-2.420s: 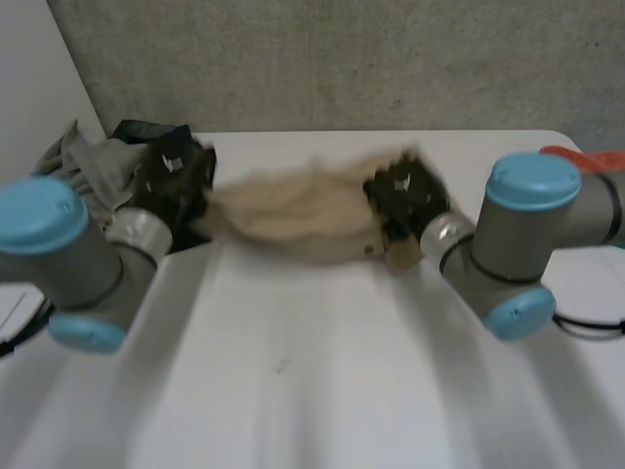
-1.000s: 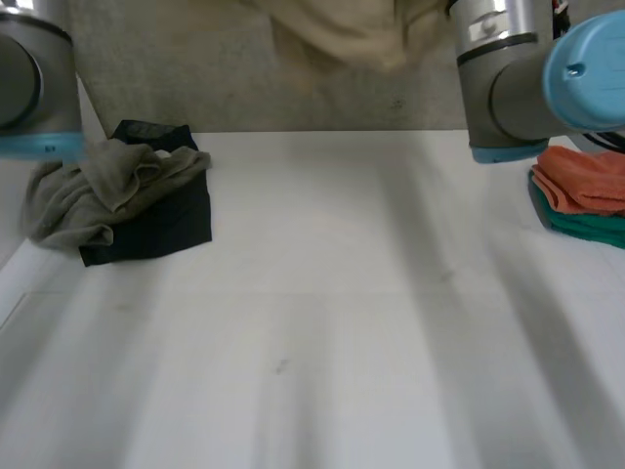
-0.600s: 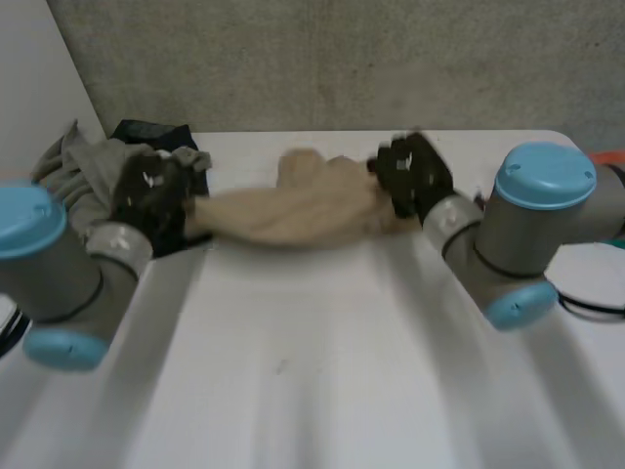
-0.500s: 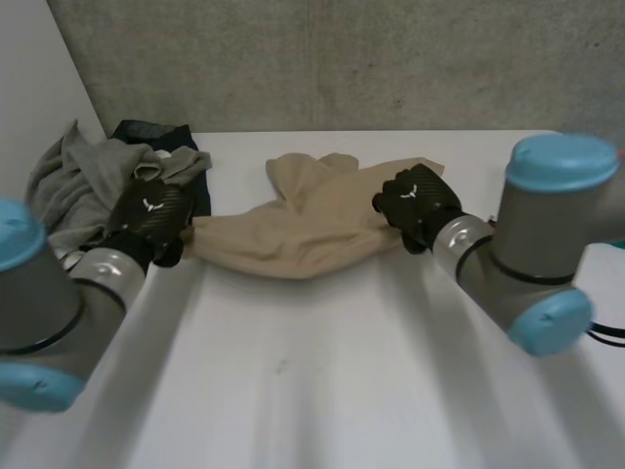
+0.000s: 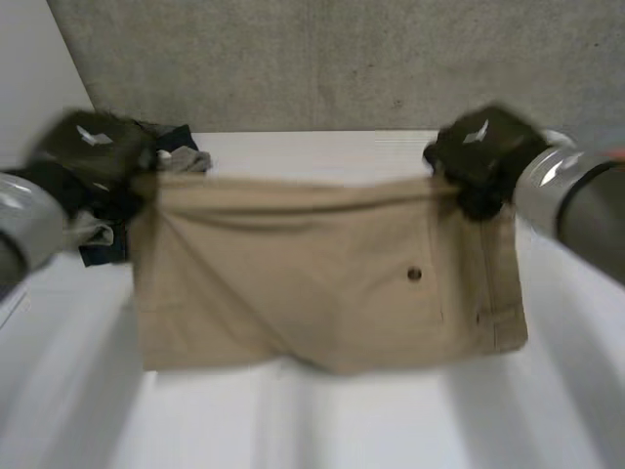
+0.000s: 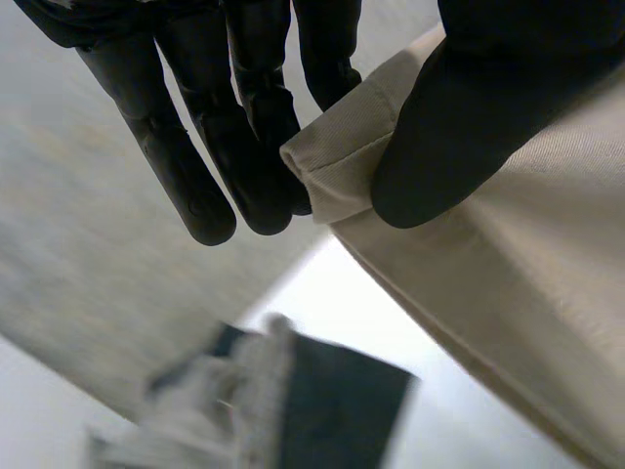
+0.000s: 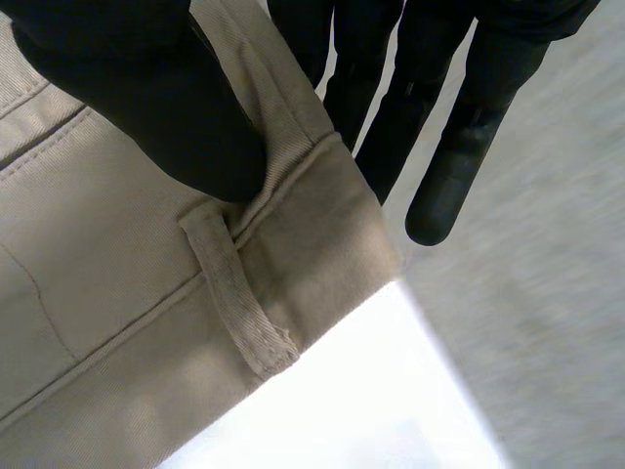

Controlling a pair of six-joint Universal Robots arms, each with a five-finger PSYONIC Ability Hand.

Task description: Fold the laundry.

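Left hand (image 6: 488, 107) pinches one leg-hem corner of the beige shorts (image 5: 322, 283) between thumb and fingers. Right hand (image 7: 146, 88) pinches a waistband corner, beside a belt loop (image 7: 239, 303). Shorts hang spread between the hands over the table (image 5: 322, 430). Long axis runs side to side, waistband at the right, leg openings at the left, button pocket (image 5: 414, 275) facing the head camera. No fold made yet: lay flat, then fold. Pile of clothes (image 6: 293, 410) near the left hand looks crumpled, unfolded.
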